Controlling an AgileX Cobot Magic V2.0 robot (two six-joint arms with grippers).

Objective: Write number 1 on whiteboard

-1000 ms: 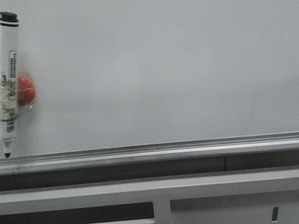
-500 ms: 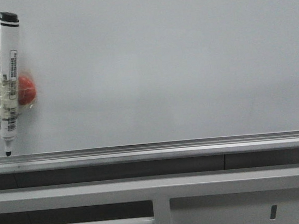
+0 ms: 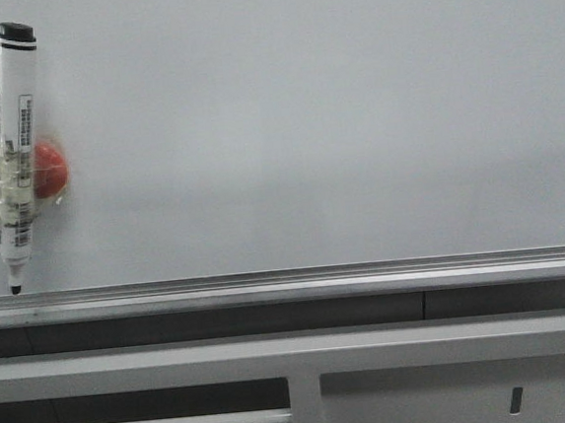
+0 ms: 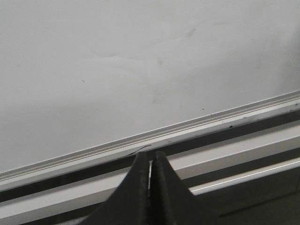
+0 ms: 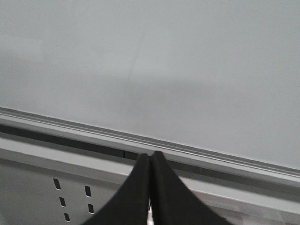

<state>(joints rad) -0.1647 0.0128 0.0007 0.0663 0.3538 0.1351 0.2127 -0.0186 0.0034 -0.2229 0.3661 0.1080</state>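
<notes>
Evidently the whiteboard (image 3: 334, 118) stood upright ahead of the robot so its face could be written on, and its silver rail (image 3: 368, 281) ran along the lower edge, probably as a ledge. At the far left of the board, one white marker (image 3: 12, 156) hung nearly vertical, black tip down and just above the rail, fastened with clear tape to one red magnet (image 3: 49, 170) that held it to the surface; I judged this kept the pen within reach of an arm. Below the rail sat one grey metal frame (image 3: 447, 395) with slots. No number 1 appeared anywhere on the board, so the stroke was not yet drawn. Two grippers showed, one per wrist view: the left gripper (image 4: 150, 165) had its jaws pressed almost together with only a sliver between them, holding nothing, and the right gripper (image 5: 150, 165) was likewise closed and empty, both facing the board's lower edge.
</notes>
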